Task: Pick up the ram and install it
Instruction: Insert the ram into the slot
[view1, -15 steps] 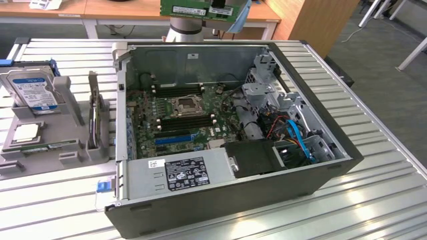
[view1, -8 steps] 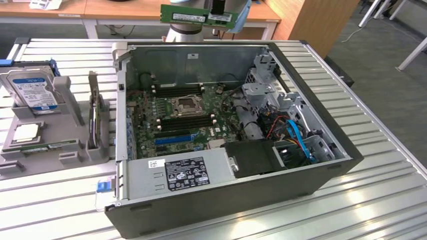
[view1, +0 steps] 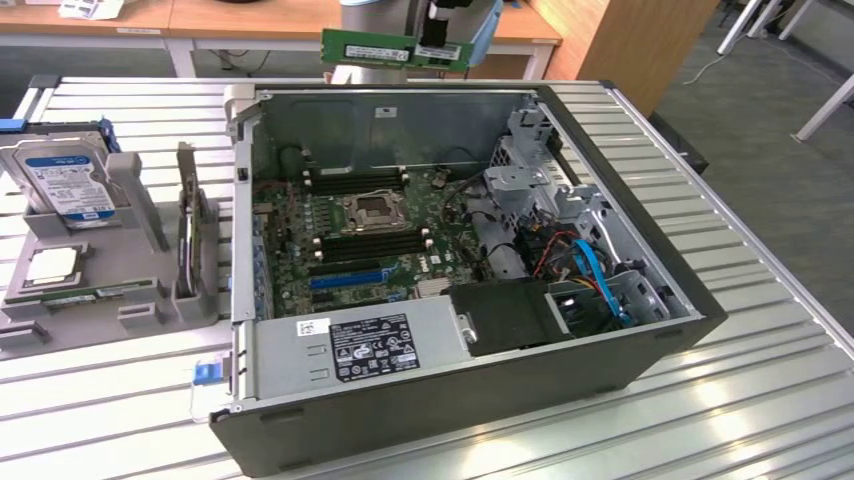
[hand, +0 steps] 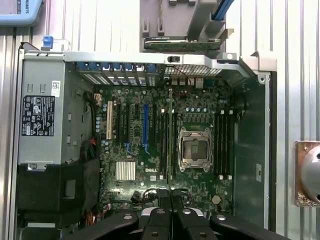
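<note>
Slatted table (view1: 747, 400) bears one computer case (view1: 441, 425); one pincer (view1: 441, 40) grips one ram (view1: 367, 47).

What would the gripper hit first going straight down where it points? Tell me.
Likely the memory slots beside the CPU socket; the ram the gripper holds would touch first, though depth is unclear.

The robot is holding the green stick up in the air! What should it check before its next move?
1. Ram clamped in the jaws: ok.
2. Ram held above the case, not touching it: ok.
3. Case open, motherboard uncovered: ok.
4. Slots beside the socket empty: ok.
5. Ram lined up with one slot: cannot tell.
</note>
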